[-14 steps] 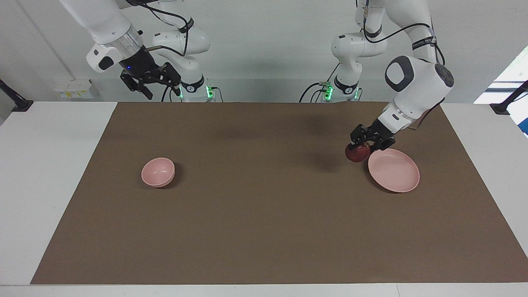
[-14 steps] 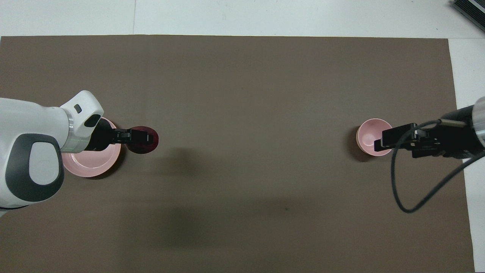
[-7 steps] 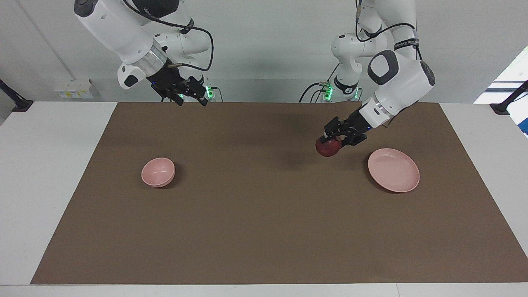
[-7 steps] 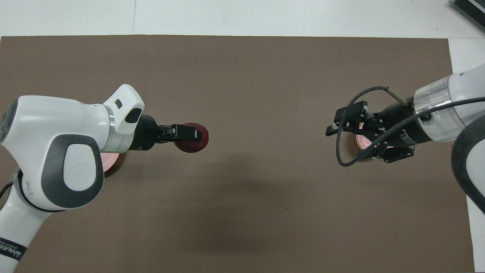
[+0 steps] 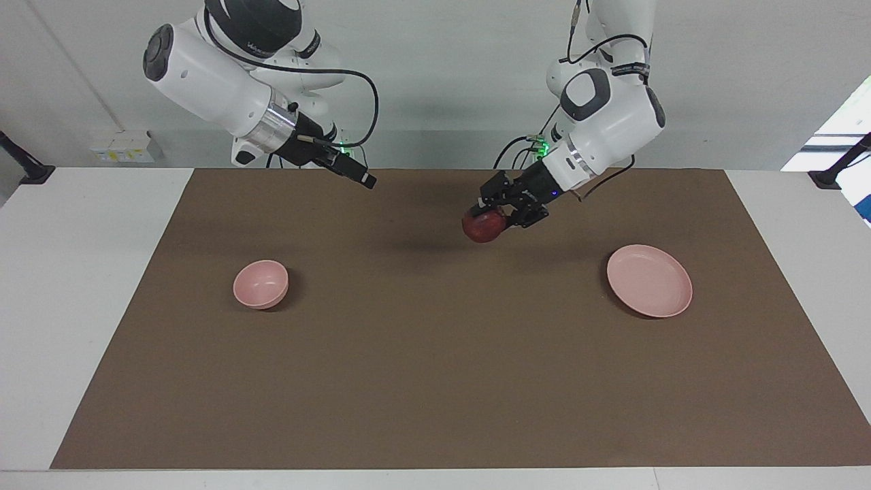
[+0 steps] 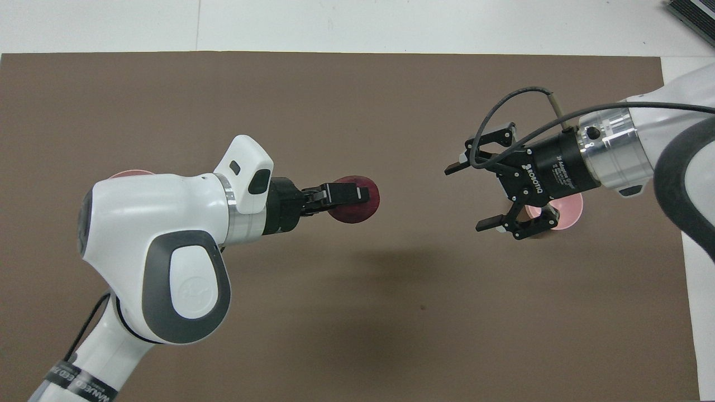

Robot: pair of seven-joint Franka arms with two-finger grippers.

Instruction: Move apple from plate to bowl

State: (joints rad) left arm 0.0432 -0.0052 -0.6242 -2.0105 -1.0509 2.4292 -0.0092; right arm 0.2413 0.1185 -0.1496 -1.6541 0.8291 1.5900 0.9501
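Brown mat (image 5: 435, 354) across most of the frame, on a white table (image 5: 75, 286) against a pale wall. Pink plate (image 5: 650, 280) centre right, pink bowl (image 5: 261, 284) centre left. Above mid-mat, dark red apple (image 5: 484, 226) clamped in left gripper (image 5: 495, 212); upper left, right gripper (image 6: 483, 196) spread wide, holding nothing.

With the small deep pale pink bowl (image 5: 261, 284) at nine o'clock and the wide flat pale pink plate (image 5: 650, 280) at three o'clock on the brown mat (image 5: 435, 381), the whole middle and six o'clock stretch lay open, the raised right gripper (image 6: 475, 195) over the bowl's side.
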